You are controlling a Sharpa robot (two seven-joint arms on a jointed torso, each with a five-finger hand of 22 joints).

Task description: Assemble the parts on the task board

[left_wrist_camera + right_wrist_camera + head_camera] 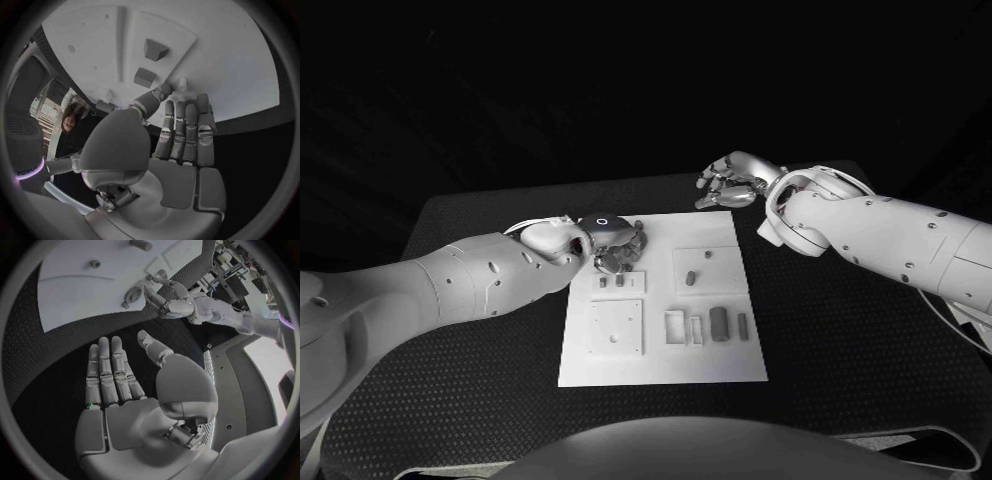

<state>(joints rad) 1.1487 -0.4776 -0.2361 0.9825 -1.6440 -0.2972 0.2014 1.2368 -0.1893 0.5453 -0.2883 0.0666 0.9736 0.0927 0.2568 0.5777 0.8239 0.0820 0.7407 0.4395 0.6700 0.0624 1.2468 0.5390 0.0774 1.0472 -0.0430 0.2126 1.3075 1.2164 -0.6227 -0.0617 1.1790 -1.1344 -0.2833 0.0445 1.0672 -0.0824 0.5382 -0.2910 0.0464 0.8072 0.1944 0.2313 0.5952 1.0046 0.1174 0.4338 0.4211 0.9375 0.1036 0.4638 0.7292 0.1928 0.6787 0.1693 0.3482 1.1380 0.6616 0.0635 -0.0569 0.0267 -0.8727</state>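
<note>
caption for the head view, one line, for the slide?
Left hand over the task board's far-left corner; right hand open above the table beyond the board.

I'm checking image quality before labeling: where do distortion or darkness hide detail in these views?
Head view: the background beyond the table is black, while the white board is brightly lit and readable. Left wrist view: fisheye bends the board's edges, and the left robot hand blocks part of it. Right wrist view: strong curving too; the right robot hand sits over dark table.

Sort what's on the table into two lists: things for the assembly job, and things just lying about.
For the job:
task board
small grey parts on it
left robot hand over the board's far left corner
right robot hand, open

Lying about:
nothing I can see; just the black table
</note>
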